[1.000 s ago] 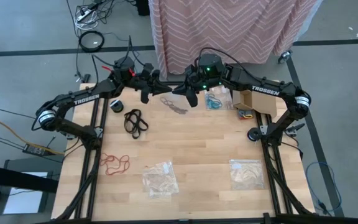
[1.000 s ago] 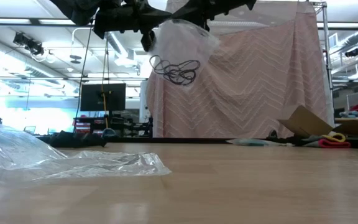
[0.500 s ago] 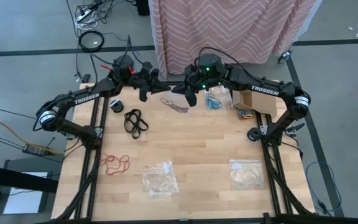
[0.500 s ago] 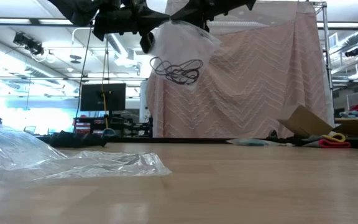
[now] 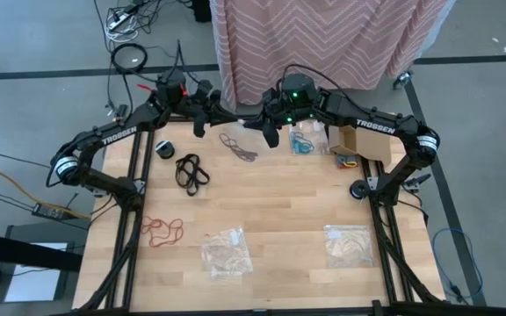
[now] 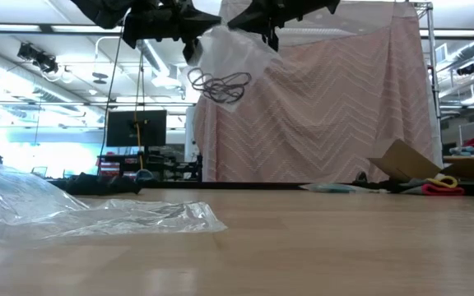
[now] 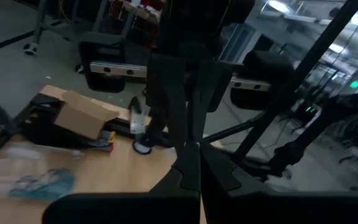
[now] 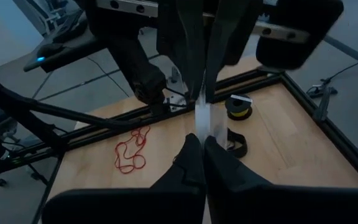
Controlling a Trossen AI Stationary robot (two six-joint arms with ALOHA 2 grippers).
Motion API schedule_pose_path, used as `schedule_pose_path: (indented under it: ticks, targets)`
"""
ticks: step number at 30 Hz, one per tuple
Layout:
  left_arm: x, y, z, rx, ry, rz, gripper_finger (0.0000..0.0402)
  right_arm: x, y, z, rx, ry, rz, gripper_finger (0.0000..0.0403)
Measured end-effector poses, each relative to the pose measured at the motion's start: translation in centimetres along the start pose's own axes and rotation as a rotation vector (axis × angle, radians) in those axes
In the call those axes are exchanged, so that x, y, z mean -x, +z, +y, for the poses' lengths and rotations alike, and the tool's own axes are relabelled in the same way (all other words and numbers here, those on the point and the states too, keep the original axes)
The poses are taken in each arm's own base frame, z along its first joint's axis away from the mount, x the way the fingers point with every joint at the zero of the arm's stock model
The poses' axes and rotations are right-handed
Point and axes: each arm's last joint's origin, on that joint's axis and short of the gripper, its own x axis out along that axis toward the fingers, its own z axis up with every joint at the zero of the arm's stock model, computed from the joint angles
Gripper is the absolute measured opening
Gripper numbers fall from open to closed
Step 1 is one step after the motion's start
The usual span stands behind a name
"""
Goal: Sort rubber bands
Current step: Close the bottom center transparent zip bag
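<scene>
While raised above the table's [image 5: 262, 202] far edge, left gripper [image 5: 202, 117] and right gripper [image 5: 266, 132] both pinching one clear bag [image 6: 239, 59] holding dark rubber bands [image 6: 219, 85].

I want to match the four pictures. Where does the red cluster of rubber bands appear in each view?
High view: red rubber bands lie near the table's front-left corner.
Low view: not in it.
Left wrist view: not in it.
Right wrist view: on the wood near the black frame rail.
Shared landmark: the black roll of tape, at the table's left edge in the high view, also shows in the right wrist view.
</scene>
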Motion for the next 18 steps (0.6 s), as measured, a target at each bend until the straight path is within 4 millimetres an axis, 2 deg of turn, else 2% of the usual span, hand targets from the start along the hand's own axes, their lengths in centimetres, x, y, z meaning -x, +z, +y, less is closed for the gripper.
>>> schedule_pose_path:
  ticks: [10, 13, 18]
  targets:
    - [0.58, 0.91, -0.27, -0.045, 0.022, 0.049, 0.0, -0.03, 0.14, 0.01, 0.043, 0.021, -0.017, 0.0001]
    - [0.51, 0.91, -0.37, -0.044, 0.023, 0.051, 0.0, -0.04, 0.22, 0.02, 0.055, 0.048, -0.026, 0.0023]
    - [-0.07, 0.69, -0.82, -0.046, 0.007, 0.062, 0.0, -0.05, 0.32, -0.07, 0.053, 0.035, -0.037, 0.0088]
